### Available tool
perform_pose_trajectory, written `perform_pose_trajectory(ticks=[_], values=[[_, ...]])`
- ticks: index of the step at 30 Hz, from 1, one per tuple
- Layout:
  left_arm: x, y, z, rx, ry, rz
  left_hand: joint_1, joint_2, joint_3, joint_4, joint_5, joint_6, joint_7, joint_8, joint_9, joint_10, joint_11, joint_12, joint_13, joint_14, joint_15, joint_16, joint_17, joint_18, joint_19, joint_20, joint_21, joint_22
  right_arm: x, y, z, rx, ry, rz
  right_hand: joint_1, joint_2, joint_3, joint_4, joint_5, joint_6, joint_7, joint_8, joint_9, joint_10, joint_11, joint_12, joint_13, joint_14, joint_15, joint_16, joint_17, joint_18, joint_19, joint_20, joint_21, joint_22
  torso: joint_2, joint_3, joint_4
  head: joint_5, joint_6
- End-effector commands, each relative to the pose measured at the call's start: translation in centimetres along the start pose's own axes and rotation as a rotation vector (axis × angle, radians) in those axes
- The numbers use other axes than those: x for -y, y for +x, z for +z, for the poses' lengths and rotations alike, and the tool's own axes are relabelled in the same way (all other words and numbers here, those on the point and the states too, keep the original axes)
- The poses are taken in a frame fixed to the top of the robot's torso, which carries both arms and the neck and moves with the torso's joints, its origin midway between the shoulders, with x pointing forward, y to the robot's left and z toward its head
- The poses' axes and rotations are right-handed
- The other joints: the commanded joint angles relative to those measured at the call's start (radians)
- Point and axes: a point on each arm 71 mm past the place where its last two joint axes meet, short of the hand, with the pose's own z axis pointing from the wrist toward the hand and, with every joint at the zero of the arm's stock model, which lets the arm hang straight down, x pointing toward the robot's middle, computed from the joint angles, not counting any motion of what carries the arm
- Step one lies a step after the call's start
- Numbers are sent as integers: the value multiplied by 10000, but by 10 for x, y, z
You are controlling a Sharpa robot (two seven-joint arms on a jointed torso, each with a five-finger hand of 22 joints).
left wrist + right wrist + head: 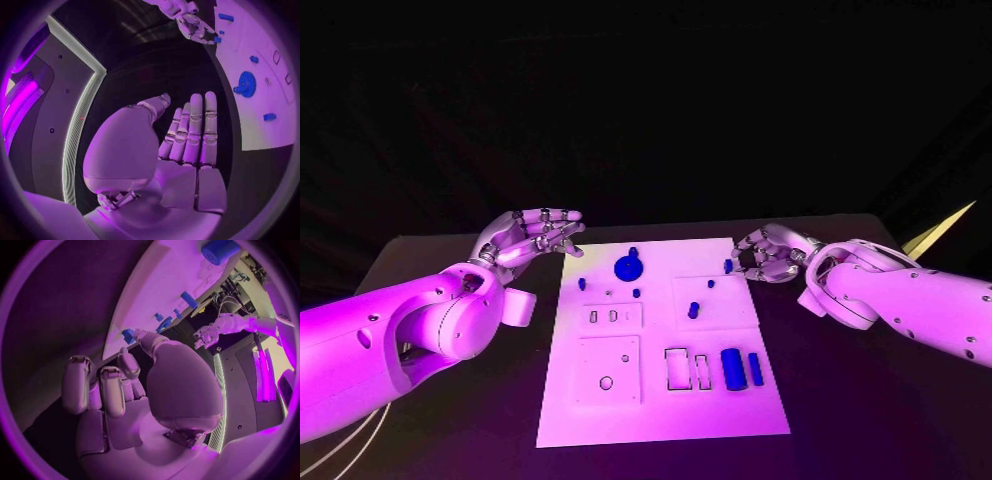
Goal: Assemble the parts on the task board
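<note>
From the head view, your task board (661, 340) lies mid-tabletop (862, 400) with blue parts (630, 267) on it; the left hand (531, 236) hovers at its far left corner, the right hand (769, 254) at its far right edge. Your left wrist view shows fingers (194, 130) straight, together, holding nothing. Your right wrist view shows curled fingers (100, 390), thumb tip touching a small blue part (128, 335) at the board's edge.

A lab: black-draped table (473, 420) bearing a robot's task board (661, 420).
</note>
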Motion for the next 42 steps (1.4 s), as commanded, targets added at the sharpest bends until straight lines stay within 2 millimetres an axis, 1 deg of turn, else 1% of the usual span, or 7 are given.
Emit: perform_pose_trajectory(ticks=[1,10,15,22,29,30,42], values=[[1,1,1,-54,34,-33,-198,86,34,17,49,-89,212,-130,136,-70,37,-74,181,-134,0,176,97,234,-71,-11,196,198,-2,3,1,-46,-40,-49,37,-130,-361,-109,53,-127,48,-93,-52,25,11,-46,7,927,-5,126,2184,-141,-6,54,7,803,-5,5,2,12,-17],[1,1,1,-48,32,-30,-198,86,34,17,49,-89,212,-130,136,-70,37,-74,181,-134,0,176,97,234,-71,-11,196,198,-3,4,5,173,21,-127,162,49,-338,-114,41,60,20,3,-42,186,-18,146,154,953,-23,175,2264,-165,72,52,120,903,-1,-6,19,33,-9],[1,1,1,-39,29,-26,-198,86,34,17,49,-89,212,-130,136,-70,37,-74,181,-134,0,176,97,234,-71,-11,196,198,-5,7,7,159,14,-138,175,70,-323,-117,23,95,13,19,-41,221,-25,186,184,961,-29,191,2291,-172,90,48,148,927,-4,8,-6,74,-30],[1,1,0,-39,26,-25,-198,86,34,17,49,-89,212,-130,136,-70,37,-74,181,-134,0,176,97,234,-71,-11,196,198,-7,9,9,129,17,-155,200,122,-280,-121,-10,153,-1,46,-42,271,-38,240,224,967,-39,202,2309,-175,104,40,164,944,-8,0,8,67,-35],[1,1,0,-35,24,-23,-198,86,34,17,49,-89,212,-130,136,-70,37,-74,181,-134,0,176,97,234,-71,-11,196,198,-9,12,11,76,-7,-193,240,177,-180,-152,-75,338,-52,132,-36,383,-84,362,319,970,-74,207,2318,-191,150,11,230,1006,-7,8,1,73,-42],[1,1,0,-34,23,-23,-198,86,34,17,49,-89,212,-130,136,-70,37,-74,181,-134,0,176,97,234,-71,-11,196,198,-9,12,11,76,-6,-200,242,193,-153,-156,-85,393,-69,158,-34,410,-99,390,342,970,-86,206,2316,-192,154,1,233,1012,-4,14,2,75,-38],[1,0,0,-30,17,-20,-219,94,46,-6,48,-95,214,-130,152,-80,40,-59,189,-167,5,214,69,239,-154,2,281,260,-10,14,13,38,-52,-270,317,534,182,-272,-455,1051,-348,565,54,620,-333,582,507,975,-290,212,2332,-214,219,-173,317,1117,-4,11,3,70,-45]])
